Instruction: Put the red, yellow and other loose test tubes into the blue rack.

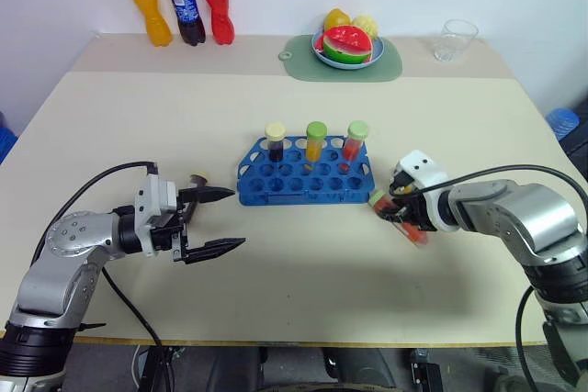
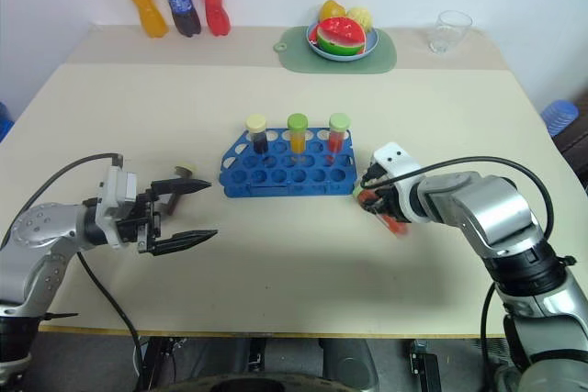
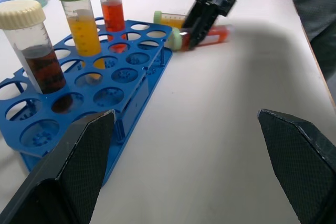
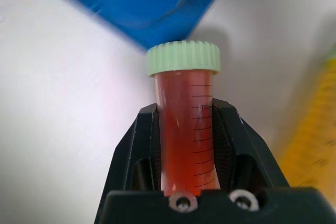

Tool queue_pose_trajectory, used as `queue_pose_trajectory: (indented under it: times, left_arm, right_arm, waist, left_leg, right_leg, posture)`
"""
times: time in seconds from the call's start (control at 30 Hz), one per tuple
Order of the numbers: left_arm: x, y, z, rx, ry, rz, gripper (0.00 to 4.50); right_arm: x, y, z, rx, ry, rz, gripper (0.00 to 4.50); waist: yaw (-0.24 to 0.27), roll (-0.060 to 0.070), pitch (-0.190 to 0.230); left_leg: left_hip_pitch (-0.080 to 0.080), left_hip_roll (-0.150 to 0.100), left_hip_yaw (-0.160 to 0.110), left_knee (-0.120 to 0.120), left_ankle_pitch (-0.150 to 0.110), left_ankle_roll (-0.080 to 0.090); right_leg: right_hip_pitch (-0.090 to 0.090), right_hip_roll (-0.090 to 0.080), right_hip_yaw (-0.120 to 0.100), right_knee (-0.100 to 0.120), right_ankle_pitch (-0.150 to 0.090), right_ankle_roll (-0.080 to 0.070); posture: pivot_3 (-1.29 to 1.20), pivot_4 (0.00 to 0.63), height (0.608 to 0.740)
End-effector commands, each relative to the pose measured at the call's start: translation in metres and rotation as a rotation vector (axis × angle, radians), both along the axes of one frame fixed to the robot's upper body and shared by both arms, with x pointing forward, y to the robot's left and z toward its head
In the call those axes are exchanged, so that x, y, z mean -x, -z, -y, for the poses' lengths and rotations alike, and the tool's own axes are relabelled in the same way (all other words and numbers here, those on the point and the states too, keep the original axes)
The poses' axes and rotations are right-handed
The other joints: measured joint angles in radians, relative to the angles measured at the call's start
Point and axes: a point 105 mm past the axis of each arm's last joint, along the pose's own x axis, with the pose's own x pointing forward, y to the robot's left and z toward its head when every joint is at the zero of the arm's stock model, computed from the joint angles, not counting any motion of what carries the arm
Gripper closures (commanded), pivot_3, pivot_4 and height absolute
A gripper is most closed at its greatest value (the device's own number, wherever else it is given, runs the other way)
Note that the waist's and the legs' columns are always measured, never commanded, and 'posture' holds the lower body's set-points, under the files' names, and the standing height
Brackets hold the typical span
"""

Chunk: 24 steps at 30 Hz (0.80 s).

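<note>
The right gripper (image 1: 401, 212) angles down beside the blue rack (image 1: 303, 172), its fingers clamped on a red tube (image 4: 185, 129) lying on the table (image 1: 294, 282). The left gripper (image 1: 213, 222) hovers level, jaws wide apart.

A staged test room is suggested: a plain beige worktop (image 1: 276, 254) is set against a bare white wall, with soda bottles (image 1: 179, 2) and toy fruit (image 1: 347, 41) along its far edge.
</note>
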Motion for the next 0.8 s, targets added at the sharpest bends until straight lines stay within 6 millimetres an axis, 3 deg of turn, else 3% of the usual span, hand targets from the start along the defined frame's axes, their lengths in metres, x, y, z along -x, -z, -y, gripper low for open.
queue_pose_trajectory:
  times: [0.03,0.17,0.23,0.3,0.47,0.6,0.8]
  left_arm:
    - [0.0,-0.009,0.0,0.009,0.0,0.035,0.0]
    - [-0.003,-0.008,-0.001,0.031,-0.029,0.037,0.0]
    - [-0.005,-0.006,-0.001,0.038,-0.037,0.043,0.0]
    - [-0.006,-0.005,0.003,0.071,-0.038,0.038,0.0]
    - [-0.007,-0.003,0.006,0.089,-0.027,0.02,0.0]
    - [-0.011,0.001,0.004,0.063,-0.048,0.027,0.0]
    - [-0.015,-0.001,0.005,0.082,-0.071,0.038,0.0]
  right_arm:
    - [0.011,-0.018,-0.002,0.017,-0.109,0.071,3.45]
    - [0.032,-0.035,-0.014,-0.099,-0.259,0.141,3.45]
    - [0.037,-0.049,-0.028,-0.252,-0.323,0.218,3.45]
    - [0.041,-0.075,-0.048,-0.517,-0.42,0.373,3.45]
    - [0.02,-0.102,-0.058,-0.68,-0.395,0.664,3.45]
    - [-0.001,-0.102,-0.066,-0.653,-0.352,0.895,3.45]
    - [-0.03,-0.079,-0.077,-0.627,-0.223,1.073,3.45]
  waist:
    - [0.0,0.0,0.0]
    - [0.004,0.0,0.0]
    - [0.002,0.0,0.0]
    - [-0.001,-0.002,-0.001]
    - [0.0,-0.001,-0.001]
    - [0.001,-0.002,-0.001]
    - [-0.001,-0.001,-0.001]
  left_leg:
    - [0.0,0.0,0.0,0.0,0.0,0.0]
    - [0.0,0.0,0.0,0.0,0.0,0.0]
    - [0.0,0.0,0.0,0.001,0.0,0.0]
    - [0.001,0.0,0.0,0.001,0.0,0.0]
    - [0.002,0.001,-0.001,0.002,0.0,0.0]
    - [0.003,0.0,-0.001,0.002,0.0,0.0]
    - [0.003,0.0,0.0,0.001,0.001,-0.001]
  right_leg:
    - [0.0,0.0,0.0,0.0,0.0,0.0]
    - [0.0,0.0,0.0,0.0,0.0,0.0]
    - [0.001,0.0,0.0,0.0,0.0,0.0]
    - [0.001,0.001,0.0,0.001,0.0,0.0]
    - [0.002,0.003,0.0,0.003,0.0,0.0]
    - [0.002,0.002,0.0,0.003,0.0,0.0]
    - [0.001,0.002,0.0,0.004,0.0,0.0]
  posture:
    - [0.0,0.15,0.74]
    - [0.0,0.15,0.74]
    - [0.0,0.15,0.74]
    - [0.0,0.15,0.74]
    - [0.0,0.15,0.74]
    - [0.0,0.15,0.74]
    - [0.0,0.15,0.74]
